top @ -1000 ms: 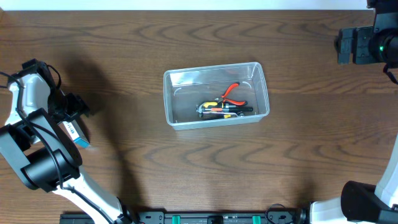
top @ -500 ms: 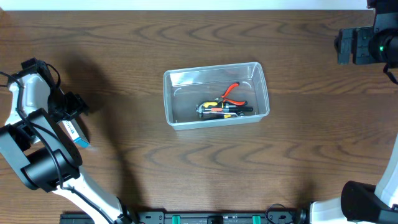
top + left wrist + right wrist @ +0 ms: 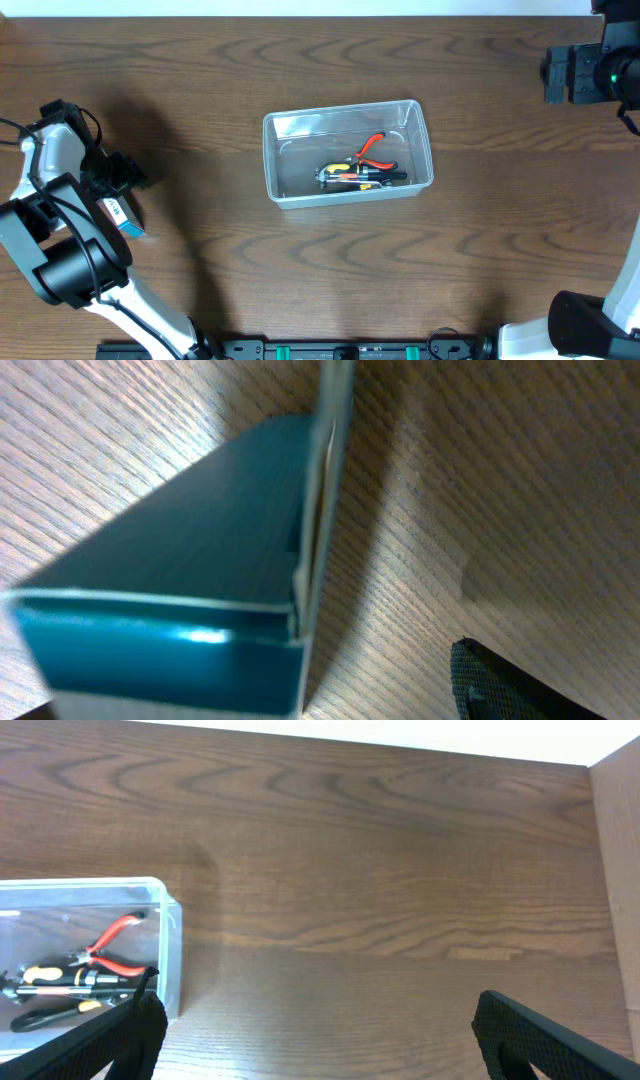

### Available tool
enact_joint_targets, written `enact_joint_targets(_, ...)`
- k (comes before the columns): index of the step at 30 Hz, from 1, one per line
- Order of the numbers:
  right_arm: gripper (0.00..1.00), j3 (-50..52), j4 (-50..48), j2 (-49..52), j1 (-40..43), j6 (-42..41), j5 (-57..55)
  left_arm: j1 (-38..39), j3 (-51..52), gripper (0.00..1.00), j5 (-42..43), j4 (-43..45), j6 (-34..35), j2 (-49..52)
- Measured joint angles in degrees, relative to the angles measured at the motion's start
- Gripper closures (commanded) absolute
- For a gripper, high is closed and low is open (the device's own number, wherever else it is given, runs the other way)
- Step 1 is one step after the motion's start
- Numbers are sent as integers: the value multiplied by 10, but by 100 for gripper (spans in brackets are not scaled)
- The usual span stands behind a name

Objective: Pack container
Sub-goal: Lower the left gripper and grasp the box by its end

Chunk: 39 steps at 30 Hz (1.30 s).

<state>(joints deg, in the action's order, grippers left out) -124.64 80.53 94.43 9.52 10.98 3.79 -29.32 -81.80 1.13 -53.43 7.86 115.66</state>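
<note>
The clear plastic container [image 3: 341,108] stands at the table's middle. It holds red-handled pliers [image 3: 373,147] and black-and-yellow hand tools [image 3: 357,177]. In the right wrist view the container's wall [image 3: 171,952] and the pliers [image 3: 112,934] show at the left. My left gripper [image 3: 120,183] is at the far left over a small blue-and-white box [image 3: 121,213]. In the left wrist view the box [image 3: 190,560] fills the left, and my left gripper [image 3: 255,705] is open, with one finger clear of the box's side. My right gripper [image 3: 562,75] [image 3: 320,1045] is open and empty at the far right back.
The brown wood table [image 3: 300,270] runs under everything. A pale wall edge [image 3: 615,870] shows at the right of the right wrist view. The arm bases stand at the front edge.
My left wrist has shifted very slightly. The container, the tools and the right arm have not moved.
</note>
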Motion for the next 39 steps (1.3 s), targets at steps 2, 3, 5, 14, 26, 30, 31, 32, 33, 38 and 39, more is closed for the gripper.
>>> enact_joint_targets(2,1,0,0,0,0,0,0,0,0,21,0,1,0,0)
enact_joint_targets(3,1,0,0,0,0,0,0,0,0,21,0,2,0,0)
enact_joint_targets(5,1,0,0,0,0,0,0,0,0,25,0,2,0,0)
enact_joint_targets(14,1,0,0,0,0,0,0,0,0,37,0,2,-2,0)
enact_joint_targets(26,1,0,0,0,0,0,0,0,0,63,0,2,-3,0)
enact_joint_targets(30,1,0,0,0,0,0,0,0,0,68,0,2,-2,0)
enact_joint_targets(31,1,0,0,0,0,0,-1,0,0,69,0,2,-2,0)
enact_joint_targets(32,1,0,0,0,0,0,-1,0,1,69,0,2,-2,0)
enact_joint_targets(33,1,0,0,0,0,0,-2,0,0,70,0,1,-2,0)
enact_joint_targets(38,1,0,0,0,0,0,-2,0,0,74,0,0,-2,0)
enact_joint_targets(39,1,0,0,0,0,0,-2,0,1,77,0,0,-2,0)
